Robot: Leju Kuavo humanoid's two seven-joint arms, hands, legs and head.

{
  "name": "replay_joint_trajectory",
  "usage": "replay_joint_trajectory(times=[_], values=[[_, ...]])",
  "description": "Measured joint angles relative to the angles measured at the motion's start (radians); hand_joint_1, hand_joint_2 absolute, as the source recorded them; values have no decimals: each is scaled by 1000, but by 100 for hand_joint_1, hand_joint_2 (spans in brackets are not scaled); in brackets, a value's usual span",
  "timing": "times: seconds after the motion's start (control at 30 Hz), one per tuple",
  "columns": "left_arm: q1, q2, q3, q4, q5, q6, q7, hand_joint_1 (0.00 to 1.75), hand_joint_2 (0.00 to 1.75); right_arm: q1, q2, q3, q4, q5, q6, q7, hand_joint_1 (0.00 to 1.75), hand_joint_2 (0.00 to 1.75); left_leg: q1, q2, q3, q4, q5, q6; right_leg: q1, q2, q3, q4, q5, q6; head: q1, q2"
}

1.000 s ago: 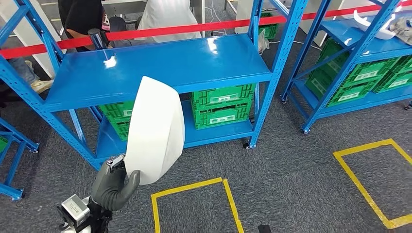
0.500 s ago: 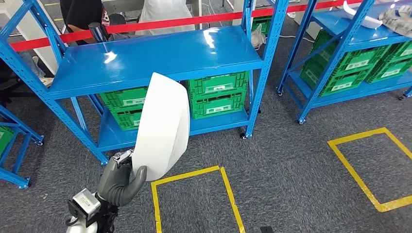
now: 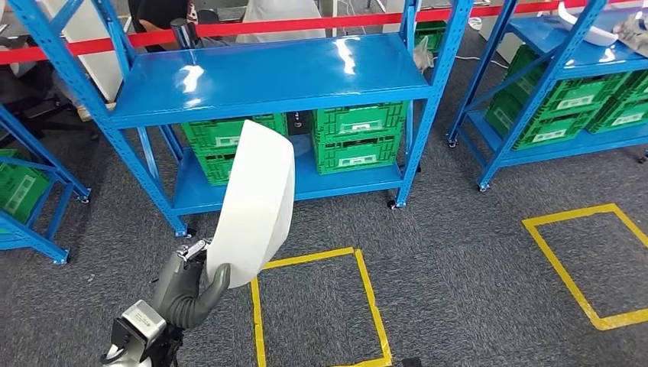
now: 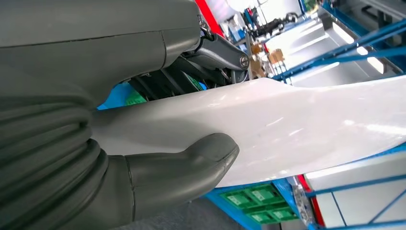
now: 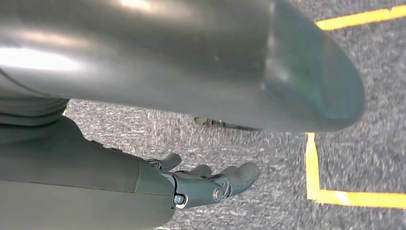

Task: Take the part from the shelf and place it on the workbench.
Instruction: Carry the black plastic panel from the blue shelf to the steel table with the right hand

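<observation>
A humanoid robot's left hand grips the lower edge of a curved white panel, thumb pressed to one face and fingers behind, its long axis rising steeply from the hand and leaning forward toward the blue shelf. The part is off the shelf, held over grey carpet beside a yellow floor marking. The right hand hangs empty, fingers loosely extended. No workbench is in sight, so carrying appears to remain.

The white labels on the green crates under the blue shelf are too small to read.
</observation>
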Motion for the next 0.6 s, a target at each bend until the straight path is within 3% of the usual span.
replay_joint_trajectory(times=[0.1,0.13,0.17,0.2,0.23,0.3,0.37,0.43,0.47,0.53,0.6], values=[[15,4,-2,-12,-18,12,-3,175,175,2,0,0,0,2,1,-8,0,0,-1,-23,-22,3,19,13,-2,32,-68,177,-110,9,3,0],[21,6,-3,-14,-25,15,-4,175,175,3,0,0,0,2,2,-9,0,0,-3,-32,-30,6,23,14,-1,36,-85,229,-132,9,3,0],[26,8,-4,-17,-31,18,-5,175,175,4,0,0,0,3,3,-10,0,0,-5,-43,-37,11,27,13,0,38,-86,248,-136,7,3,0],[31,10,-4,-21,-38,22,-5,175,175,4,0,0,0,4,3,-11,0,0,-6,-55,-43,16,29,12,1,41,-67,228,-122,3,4,0],[35,11,-5,-25,-46,26,-6,175,175,4,1,0,0,5,4,-10,0,0,-7,-66,-47,21,31,11,3,50,-30,173,-95,-2,4,0],[40,12,-8,-38,-64,37,-8,175,175,4,0,0,0,9,4,-10,0,0,-7,-86,-57,32,32,7,4,96,46,42,-57,-18,4,0],[44,13,-14,-50,-78,45,-10,175,175,4,1,1,0,11,4,-8,0,0,-4,-106,-69,37,36,-4,6,126,75,-18,-52,-26,4,0],[51,16,-19,-59,-85,50,-11,175,175,4,3,1,1,12,0,-3,0,0,-1,-128,-78,35,42,-19,6,109,77,-27,-50,-31,4,0],[54,18,-21,-62,-87,52,-12,175,175,3,4,1,1,13,-4,-1,0,0,-2,-127,-82,38,40,-25,3,97,79,-33,-47,-35,4,0],[55,22,-21,-67,-88,54,-14,175,175,1,7,1,1,15,-12,5,0,0,-4,-89,-110,90,6,-36,-3,69,84,-45,-41,-44,-3,0],[55,24,-22,-67,-87,55,-14,175,175,2,8,1,1,17,-19,9,0,0,1,-45,-168,210,-56,-47,-2,41,84,-47,-40,-49,-10,0]])
